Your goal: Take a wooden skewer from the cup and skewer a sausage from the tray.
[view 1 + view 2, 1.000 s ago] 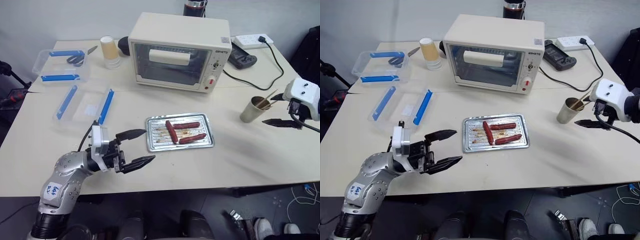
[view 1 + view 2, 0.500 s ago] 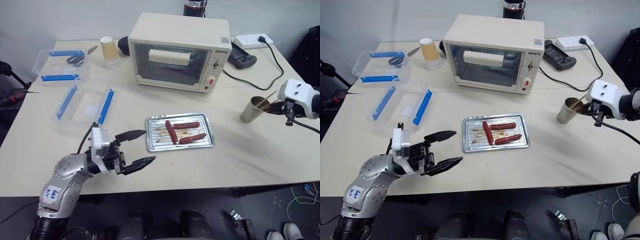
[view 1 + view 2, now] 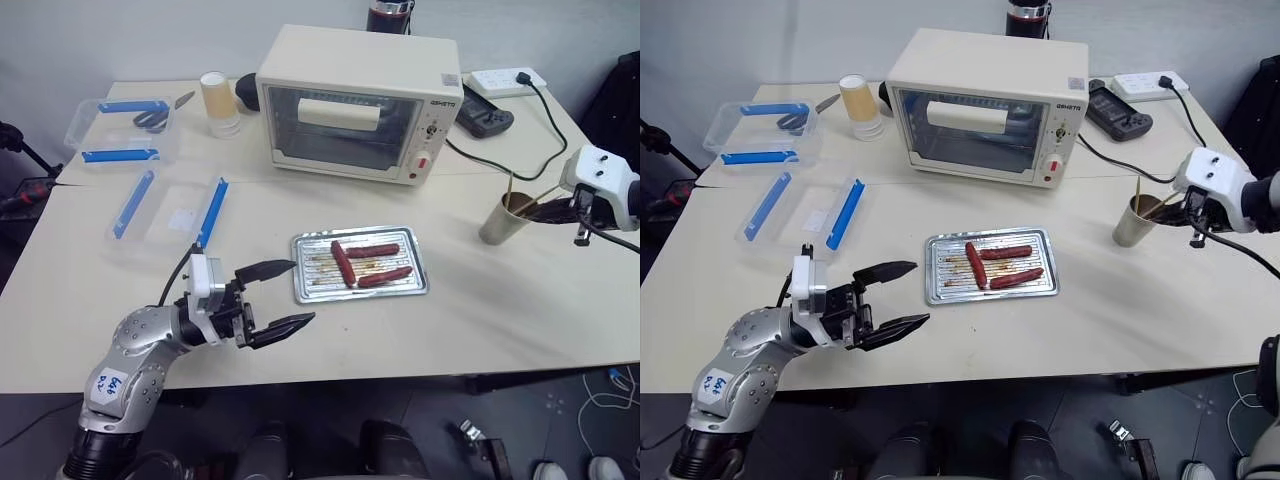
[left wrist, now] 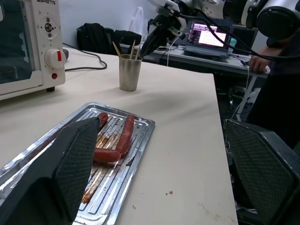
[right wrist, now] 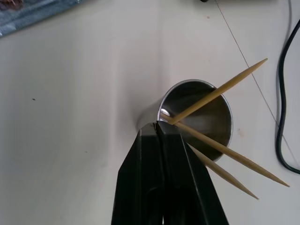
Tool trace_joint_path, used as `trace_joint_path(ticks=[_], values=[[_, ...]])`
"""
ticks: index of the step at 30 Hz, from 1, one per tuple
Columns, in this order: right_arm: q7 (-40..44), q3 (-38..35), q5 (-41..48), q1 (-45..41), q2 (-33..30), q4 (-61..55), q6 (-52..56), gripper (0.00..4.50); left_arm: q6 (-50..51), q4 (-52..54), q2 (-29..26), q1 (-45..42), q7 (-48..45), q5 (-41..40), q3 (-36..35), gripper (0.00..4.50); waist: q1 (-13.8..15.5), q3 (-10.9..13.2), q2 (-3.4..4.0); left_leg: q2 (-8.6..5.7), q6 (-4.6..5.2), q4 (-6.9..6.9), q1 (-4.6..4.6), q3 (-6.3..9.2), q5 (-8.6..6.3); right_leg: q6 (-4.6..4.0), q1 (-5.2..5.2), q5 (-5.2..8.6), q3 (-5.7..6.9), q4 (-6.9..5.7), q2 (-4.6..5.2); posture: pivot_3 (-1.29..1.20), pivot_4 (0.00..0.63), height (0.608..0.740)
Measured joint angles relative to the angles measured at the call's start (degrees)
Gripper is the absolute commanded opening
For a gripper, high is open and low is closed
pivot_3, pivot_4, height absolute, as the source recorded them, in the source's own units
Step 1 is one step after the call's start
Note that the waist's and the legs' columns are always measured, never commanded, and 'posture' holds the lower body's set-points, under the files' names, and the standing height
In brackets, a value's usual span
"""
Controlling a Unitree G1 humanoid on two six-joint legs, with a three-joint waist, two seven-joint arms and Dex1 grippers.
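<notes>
Fingers of the right gripper (image 5: pixel 157 125) are pressed together at the rim of the cup (image 5: pixel 200 118), their tips against a wooden skewer (image 5: pixel 224 150) leaning there; whether it is truly pinched cannot be told. Three skewers stand in the cup, fanning outward. The left gripper (image 3: pixel 284 297) hovers with fingers spread wide, just beside the tray (image 3: pixel 410 282), which holds three sausages; the nearest sausage (image 3: pixel 342 263) lies angled across the ridged base. All sit on a pale beige table (image 3: pixel 480 330). Farther back stand a cream toaster oven (image 3: pixel 358 103), a yellowish cup on a clear stack (image 3: pixel 216 100), clear boxes with blue clips (image 3: pixel 122 130) and a white power strip (image 3: pixel 508 79).
</notes>
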State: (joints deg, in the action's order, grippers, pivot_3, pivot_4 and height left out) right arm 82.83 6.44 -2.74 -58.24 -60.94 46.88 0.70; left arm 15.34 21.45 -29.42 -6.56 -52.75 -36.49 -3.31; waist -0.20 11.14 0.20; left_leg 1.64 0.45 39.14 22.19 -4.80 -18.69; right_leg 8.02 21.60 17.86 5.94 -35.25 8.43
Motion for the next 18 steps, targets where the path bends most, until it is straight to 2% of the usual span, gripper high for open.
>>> trace_joint_path(ticks=[2,7,11,18], values=[[1.4,0.0,0.4,0.5,-0.3,-2.5,2.6,1.59,0.0,0.0,0.1,-0.1,0.0,0.1,0.0,4.50,0.0,0.0,0.00,0.00,0.00,0.00,0.00,0.01,0.00,0.00,0.00,0.00,0.01,0.00,0.00,0.00,0.150,0.740],[0.0,-0.9,0.8,1.2,-1.1,-3.7,0.2,3.27,0.0,0.0,0.1,0.0,0.0,0.3,0.0,4.50,0.1,0.0,0.01,-0.03,0.00,0.00,0.01,0.01,0.00,0.00,0.01,0.00,0.01,0.00,0.01,0.00,0.150,0.740],[-0.2,-1.9,0.5,-1.1,-4.0,1.8,-3.8,4.48,0.0,0.0,0.1,0.6,0.0,0.4,0.0,4.50,0.1,0.0,0.02,-0.08,0.00,-0.01,0.01,-0.01,0.00,0.00,0.01,0.00,0.01,0.05,0.01,0.00,0.150,0.740],[-1.6,-1.8,-2.4,-5.4,-3.7,14.4,-10.1,4.48,0.0,-0.1,0.1,0.5,-0.5,0.6,0.1,4.50,-0.3,0.0,0.02,-0.04,-0.01,-0.01,-0.03,-0.12,0.00,0.00,0.03,0.00,-0.04,0.01,-0.01,0.00,0.150,0.740]])
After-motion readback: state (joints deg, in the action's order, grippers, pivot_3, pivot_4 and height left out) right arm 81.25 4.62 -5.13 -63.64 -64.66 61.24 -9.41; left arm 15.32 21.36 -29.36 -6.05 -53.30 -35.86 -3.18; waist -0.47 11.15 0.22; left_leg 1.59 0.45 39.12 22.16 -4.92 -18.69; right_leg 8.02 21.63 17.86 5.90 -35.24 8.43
